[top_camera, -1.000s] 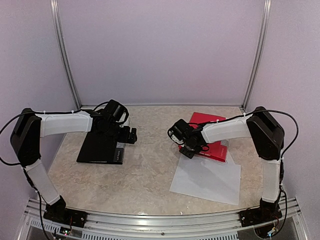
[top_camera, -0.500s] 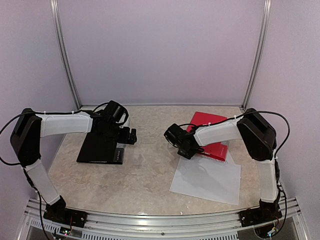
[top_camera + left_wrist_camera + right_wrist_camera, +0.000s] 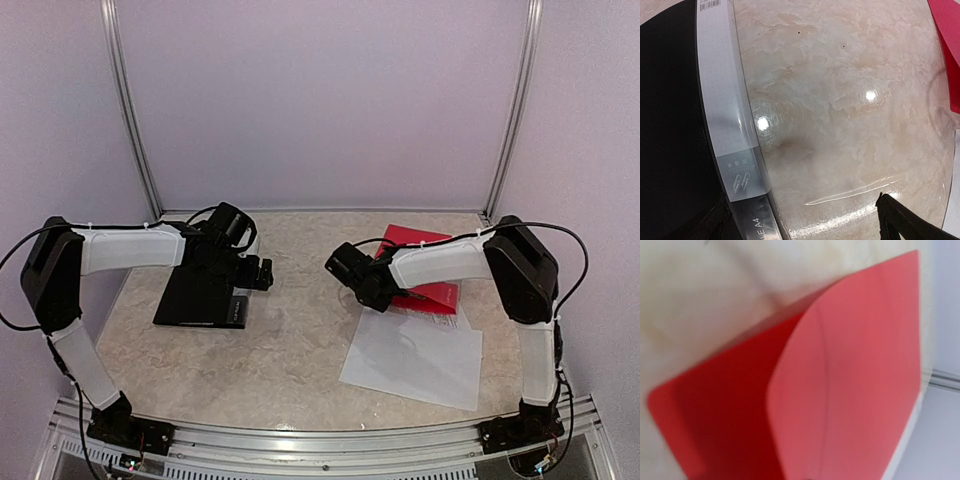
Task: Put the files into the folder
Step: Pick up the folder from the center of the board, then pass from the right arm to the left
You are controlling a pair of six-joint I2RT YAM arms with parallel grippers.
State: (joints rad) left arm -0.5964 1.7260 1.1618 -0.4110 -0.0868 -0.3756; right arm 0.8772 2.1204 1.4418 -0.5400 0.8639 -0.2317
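Right tool (image 3: pixel 388 298) stands at the near-left edge of the red folder (image 3: pixel 432 296), with its jaws closed together. In the right wrist view the fingers are not seen, but one red cover rises in a curve toward the camera, so I judge that the tool is pinching this cover. Left tool (image 3: pixel 805 221) has its jaws wide apart and holds nothing. It hangs over the table (image 3: pixel 300 350), at the side of the black packet (image 3: pixel 200 295).

That table is the largest thing, a beige surface with a marble pattern, glossy enough to show the lamps as bright spots.

Next are the files (image 3: pixel 412 358), white sheets that lie flat near the right arm, just in front of the red folder. Whether they touch it or go a little under it I cannot tell, and how many sheets there are I also cannot tell. I expect them to be very light, thin and limp, and they will probably slide on the smooth table and fan apart. A free corner or the near edge seems the best place to take hold, with all layers pinched together.

In the wrist view the red folder looks like smooth plastic with rounded corners. I think the cover is springy and wants to fall shut.

Finally, the black packet is flat and rectangular, in a clear shiny wrapper with a pale grid strip.
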